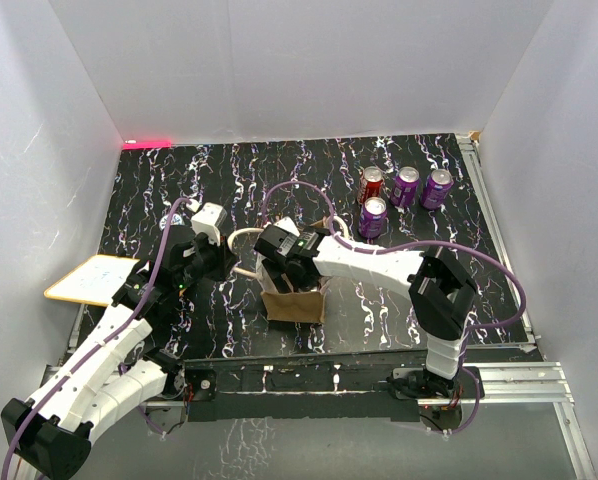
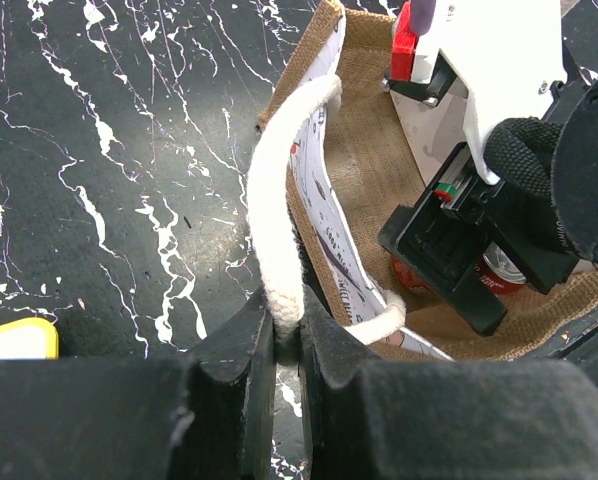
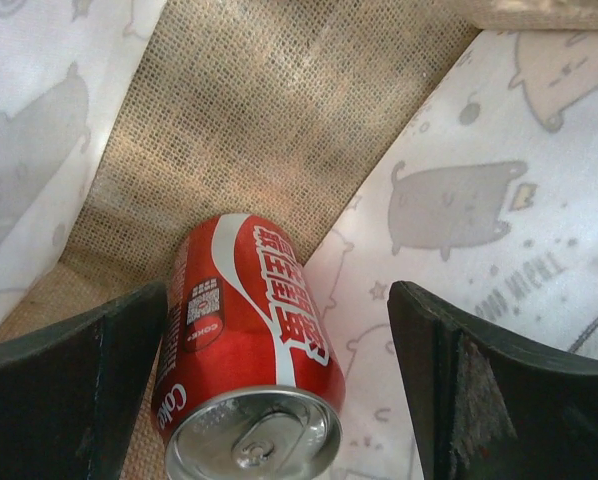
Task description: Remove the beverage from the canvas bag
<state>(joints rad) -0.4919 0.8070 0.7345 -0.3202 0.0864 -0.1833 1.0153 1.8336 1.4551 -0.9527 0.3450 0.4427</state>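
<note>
Left gripper [image 2: 287,345]: clamped on cream handle [image 2: 274,200].
Right gripper [image 3: 279,375]: spread wide, empty, inside canvas bag [image 1: 295,304].
Beverage [image 3: 249,330]: red can at bag bottom, between fingers [image 3: 69,390].
Risk: lining [image 3: 479,200] pinched or can toppled by off-centre closure.

Bright, even light fills the top view: the white walls [image 1: 299,70] look nearly washed out, the black counter [image 1: 229,190] reads dark, shadows are soft, and a pink-red glow [image 1: 147,143] sits at upper left. In the left wrist view the left gripper [image 2: 287,340] at the bottom is black and blurred, and the white arm housing [image 2: 499,60] at upper right is blown out. In the right wrist view light comes warm through the canvas bag [image 3: 249,110]. The red can [image 3: 249,320] is sharp, its lid glinting, and the right gripper [image 3: 279,370] is dim.
</note>
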